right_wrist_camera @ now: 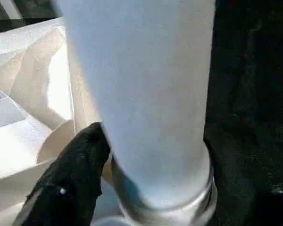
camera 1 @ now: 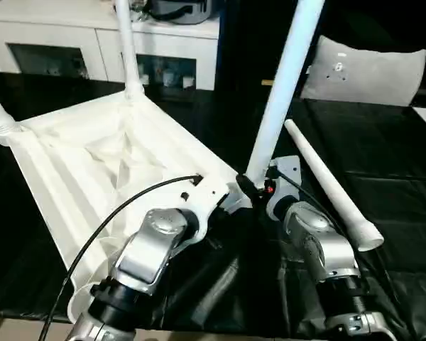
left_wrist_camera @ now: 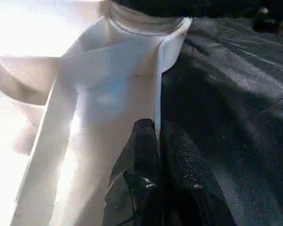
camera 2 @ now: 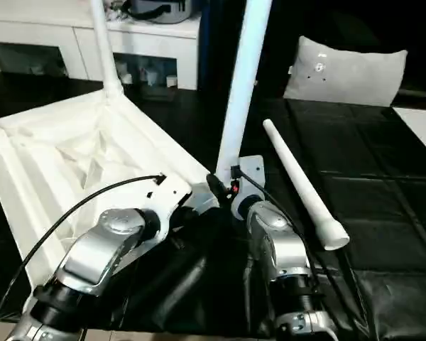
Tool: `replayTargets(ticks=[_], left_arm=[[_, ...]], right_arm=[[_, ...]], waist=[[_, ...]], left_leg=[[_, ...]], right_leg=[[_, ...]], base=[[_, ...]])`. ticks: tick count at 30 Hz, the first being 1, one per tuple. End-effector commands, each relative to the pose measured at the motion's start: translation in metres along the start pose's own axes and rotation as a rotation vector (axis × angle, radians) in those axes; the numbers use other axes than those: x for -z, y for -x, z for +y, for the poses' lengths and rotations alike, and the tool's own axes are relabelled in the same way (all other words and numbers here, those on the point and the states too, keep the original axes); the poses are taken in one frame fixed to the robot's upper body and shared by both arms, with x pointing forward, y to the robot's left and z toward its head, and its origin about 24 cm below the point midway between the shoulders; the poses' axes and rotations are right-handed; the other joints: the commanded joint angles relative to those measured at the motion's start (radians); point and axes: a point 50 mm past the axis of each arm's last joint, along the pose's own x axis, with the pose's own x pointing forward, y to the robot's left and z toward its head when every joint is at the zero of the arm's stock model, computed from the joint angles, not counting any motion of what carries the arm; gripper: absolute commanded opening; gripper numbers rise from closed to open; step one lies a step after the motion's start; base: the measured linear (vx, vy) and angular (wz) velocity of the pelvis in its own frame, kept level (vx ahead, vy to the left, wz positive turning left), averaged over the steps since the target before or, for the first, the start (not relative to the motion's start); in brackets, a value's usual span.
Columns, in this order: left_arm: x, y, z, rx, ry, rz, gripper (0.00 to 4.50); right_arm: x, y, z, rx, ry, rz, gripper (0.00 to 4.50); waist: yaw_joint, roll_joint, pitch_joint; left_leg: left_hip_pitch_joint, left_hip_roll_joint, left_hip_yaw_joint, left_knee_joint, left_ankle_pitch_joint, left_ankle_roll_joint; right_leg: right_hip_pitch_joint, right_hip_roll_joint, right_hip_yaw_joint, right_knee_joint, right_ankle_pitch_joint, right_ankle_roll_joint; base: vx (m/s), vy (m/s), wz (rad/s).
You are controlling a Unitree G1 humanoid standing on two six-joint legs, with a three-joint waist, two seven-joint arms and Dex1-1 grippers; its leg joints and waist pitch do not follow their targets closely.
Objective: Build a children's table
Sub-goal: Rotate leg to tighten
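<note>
- The small white plastic children's table lies upside down on the black sheet-covered work surface, ribbed underside up, filling the nine-to-eleven o'clock part of the head view.
- Three long tapered white legs stand in its corner sockets; the near-corner leg rises at about one o'clock. A fourth loose white leg lies on the sheet at three o'clock.
- The left gripper is pinched onto the table's thin side rim.
- The right gripper has one black finger against the near leg's base; whether it grips is unclear.
- The plastic looks light, stiff, smooth and slippery; hold legs low, near sockets.
</note>
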Motion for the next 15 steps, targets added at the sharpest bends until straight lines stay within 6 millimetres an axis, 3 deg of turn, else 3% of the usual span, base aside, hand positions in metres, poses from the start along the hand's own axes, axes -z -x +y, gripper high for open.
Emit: replayTargets(ticks=[1,3,6,11,15], left_arm=[[-0.023,0.001,-0.001,-0.004,-0.081,-0.092,0.0],[-0.018,0.003,0.004,-0.005,-0.115,-0.072,0.0],[-0.012,0.006,0.007,0.015,-0.128,-0.058,0.0],[0.0,0.013,0.012,0.113,-0.22,-0.036,0.0],[0.005,0.017,0.013,0.172,-0.256,-0.03,0.0]], right_arm=[[0.027,-0.001,0.023,-0.116,-0.053,0.102,3.77],[0.022,0.004,0.013,-0.108,-0.034,0.077,3.96],[0.015,0.011,0.003,-0.123,-0.021,0.052,4.15],[-0.006,0.031,-0.024,-0.248,0.118,0.017,4.47],[-0.01,0.04,-0.03,-0.337,0.191,0.052,4.47]], waist=[[0.007,0.01,-0.056],[0.007,0.011,-0.052],[0.005,0.01,-0.051],[0.011,0.015,-0.052],[0.018,0.018,-0.052]], left_leg=[[0.003,0.047,-0.019,-0.066,-0.107,0.036],[0.005,0.049,-0.02,-0.071,-0.158,0.028],[0.005,0.05,-0.02,-0.071,-0.178,0.015],[0.0,0.048,-0.019,-0.066,-0.147,0.036],[0.0,0.049,-0.016,-0.061,-0.106,0.057]], right_leg=[[0.044,-0.079,0.048,-0.076,-0.001,-0.2],[0.041,-0.078,0.047,-0.084,-0.071,-0.195],[0.041,-0.079,0.048,-0.086,-0.106,-0.19],[0.045,-0.08,0.049,-0.083,-0.062,-0.2],[0.045,-0.078,0.046,-0.075,-0.012,-0.222]], base=[[0.0,0.0,0.0],[0.0,0.0,0.0],[0.0,0.0,0.0],[0.0,0.0,0.0],[0.0,0.0,0.0]])
